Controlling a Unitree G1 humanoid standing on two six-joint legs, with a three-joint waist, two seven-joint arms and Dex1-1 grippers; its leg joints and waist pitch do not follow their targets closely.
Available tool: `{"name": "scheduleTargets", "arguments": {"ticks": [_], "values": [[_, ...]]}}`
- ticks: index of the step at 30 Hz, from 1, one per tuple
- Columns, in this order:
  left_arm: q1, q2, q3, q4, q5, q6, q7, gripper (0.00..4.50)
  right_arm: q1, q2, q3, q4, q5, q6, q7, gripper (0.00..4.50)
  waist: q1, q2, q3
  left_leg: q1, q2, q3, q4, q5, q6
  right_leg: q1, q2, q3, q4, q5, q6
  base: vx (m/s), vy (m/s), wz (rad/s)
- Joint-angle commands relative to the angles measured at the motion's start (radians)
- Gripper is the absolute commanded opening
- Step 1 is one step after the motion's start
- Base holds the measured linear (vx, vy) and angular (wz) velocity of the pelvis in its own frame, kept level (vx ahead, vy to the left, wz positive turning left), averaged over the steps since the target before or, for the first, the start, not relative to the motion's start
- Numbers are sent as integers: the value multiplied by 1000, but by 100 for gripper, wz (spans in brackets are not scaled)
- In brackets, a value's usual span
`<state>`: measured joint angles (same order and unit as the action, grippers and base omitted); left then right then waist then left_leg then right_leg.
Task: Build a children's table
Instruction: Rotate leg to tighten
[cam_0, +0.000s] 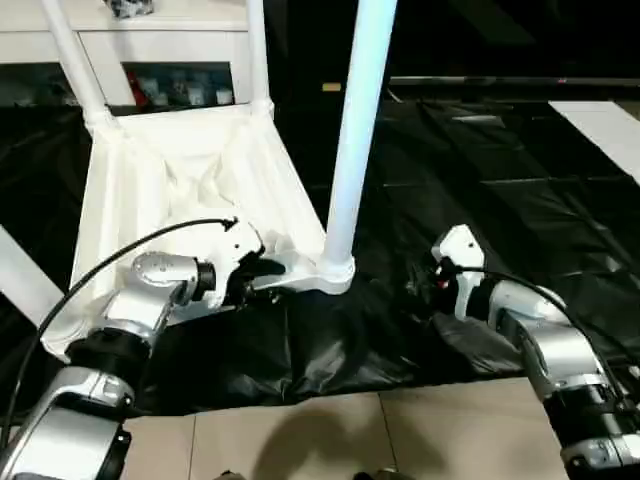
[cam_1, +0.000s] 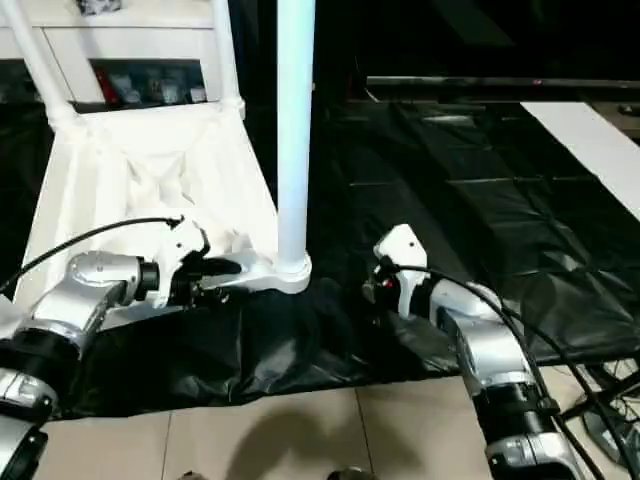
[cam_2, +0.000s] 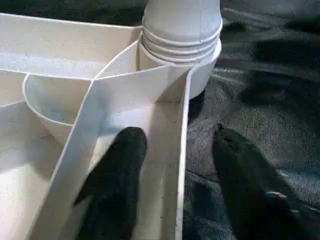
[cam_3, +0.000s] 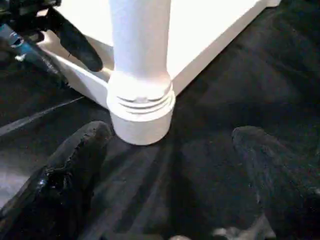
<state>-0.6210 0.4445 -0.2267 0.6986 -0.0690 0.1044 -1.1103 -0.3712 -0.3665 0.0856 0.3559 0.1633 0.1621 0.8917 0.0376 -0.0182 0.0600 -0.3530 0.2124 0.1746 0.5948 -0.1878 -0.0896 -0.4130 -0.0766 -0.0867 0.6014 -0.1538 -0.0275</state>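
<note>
The children's table lies upside down on the black cloth, its ribbed white top (cam_0: 170, 170) facing up and its legs pointing upward. The near right leg (cam_0: 355, 130) stands in its round corner socket (cam_0: 336, 270). My left gripper (cam_0: 262, 280) is at the near rim beside that socket. In the left wrist view it (cam_2: 177, 137) is open and straddles the rim wall (cam_2: 175, 165), one finger (cam_2: 117, 170) inside and the other outside, with gaps on both sides. My right gripper (cam_0: 425, 285) is open low over the cloth just right of the socket (cam_3: 140, 115), its fingers (cam_3: 75, 160) wide apart and holding nothing.
Two more legs (cam_0: 75, 60) (cam_0: 257, 50) rise at the far corners, and another (cam_0: 20, 275) slants at the left edge. A white cabinet (cam_0: 160, 45) stands behind. Black cloth (cam_0: 480, 180) spreads to the right, with a white sheet (cam_0: 605, 125) beyond. Tiled floor (cam_0: 350, 440) lies in front.
</note>
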Motion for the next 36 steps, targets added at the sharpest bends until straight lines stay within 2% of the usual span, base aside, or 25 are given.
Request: {"name": "scheduleTargets", "arguments": {"ticks": [1, 3, 4, 6, 7, 11, 13, 15, 16, 18, 20, 25, 30, 34, 35, 36], "values": [[-15, 3, -17, 40, 21, 14, -7, 208, 6, -15, 2, -29, 4, 15, 10, 450, 3, 3, -72, 1, 11, 1, -66, -213, 43, 63, -56, 47, -76, -303, -182, 0, 0, 0], [-23, 3, -16, 53, 25, 7, -13, 192, 7, -15, 2, -35, 4, 22, 14, 450, 4, 4, -71, 2, 10, 0, -66, -224, 41, 62, -57, 46, -79, -332, -171, 0, 0, 0], [-26, 3, -14, 57, 26, 8, -18, 192, 6, -15, 4, -37, 5, 25, 18, 450, 4, 1, -70, 1, 12, -1, -67, -224, 39, 63, -57, 46, -79, -334, -169, 0, 0, 0], [-29, 9, -15, 52, 30, 19, -29, 189, 4, -17, 8, -38, 5, 28, 23, 450, 4, 2, -72, 2, 13, -1, -67, -217, 38, 62, -58, 48, -76, -319, -177, 0, 0, 0], [-29, 11, -15, 47, 28, 29, -34, 160, 4, -18, 10, -40, 5, 30, 24, 450, 3, 1, -72, 1, 13, -1, -67, -211, 39, 63, -57, 48, -75, -304, -182, 0, 0, 0], [-23, 20, -15, 30, 23, 46, -43, 151, -2, -17, 20, -39, 3, 28, 26, 450, 3, 3, -73, 2, 13, -1, -67, -202, 42, 63, -57, 48, -71, -278, -192, 0, 0, 0], [-9, 28, -13, 8, 18, 54, -52, 123, -19, -11, 31, -21, -6, 17, 30, 450, 2, 12, -72, 3, 13, -1, -67, -220, 37, 63, -57, 47, -76, -295, -191, 0, 0, 0], [-9, 29, -13, 10, 18, 51, -54, 109, -24, -9, 33, -14, -10, 14, 30, 450, 2, 7, -72, 2, 12, -1, -67, -222, 36, 63, -56, 47, -75, -298, -191, 0, 0, 0], [-6, 31, -13, 9, 18, 49, -56, 106, -34, -5, 34, -2, -13, 11, 29, 450, 2, 10, -71, 2, 13, -2, -68, -226, 34, 63, -58, 47, -75, -306, -190, 0, 0, 0], [-2, 34, -15, 7, 23, 48, -55, 95, -44, 0, 38, 11, -18, 7, 30, 450, 3, 7, -72, 4, 13, -2, -68, -226, 33, 62, -59, 47, -75, -316, -189, 0, 0, 0], [5, 40, -21, 6, 34, 36, -56, 68, -72, 12, 50, 42, -26, -7, 40, 450, 2, 3, -72, 2, 14, -3, -68, -222, 33, 62, -60, 47, -73, -314, -190, 0, 0, 0], [12, 35, -14, -13, 22, -2, -82, 22, -114, 32, 70, 89, -39, -27, 45, 450, 2, 5, -74, 2, 15, -2, -68, -203, 35, 62, -60, 48, -69, -280, -199, 0, 0, 0], [23, 35, -35, -35, 25, -2, -114, 6, -155, 49, 108, 158, -66, -61, 62, 450, 3, 9, -76, 2, 16, 0, -66, -184, 36, 64, -59, 49, -60, -211, -229, 0, 0, 0], [31, 33, -49, -39, 33, -24, -129, 6, -191, 62, 136, 222, -109, -94, 45, 450, 4, 9, -74, 3, 16, -1, -68, -205, 29, 63, -61, 50, -64, -244, -222, 0, 0, 0], [35, 29, -46, -46, 27, -27, -136, 6, -207, 71, 140, 251, -122, -114, 37, 450, 3, 4, -74, 3, 17, 0, -68, -204, 26, 62, -62, 50, -63, -246, -223, 0, 0, 0], [36, 28, -44, -51, 23, -28, -138, 6, -214, 75, 141, 264, -126, -123, 36, 450, 3, 7, -74, 3, 17, -1, -68, -203, 24, 63, -63, 51, -62, -248, -225, 0, 0, 0]]}}
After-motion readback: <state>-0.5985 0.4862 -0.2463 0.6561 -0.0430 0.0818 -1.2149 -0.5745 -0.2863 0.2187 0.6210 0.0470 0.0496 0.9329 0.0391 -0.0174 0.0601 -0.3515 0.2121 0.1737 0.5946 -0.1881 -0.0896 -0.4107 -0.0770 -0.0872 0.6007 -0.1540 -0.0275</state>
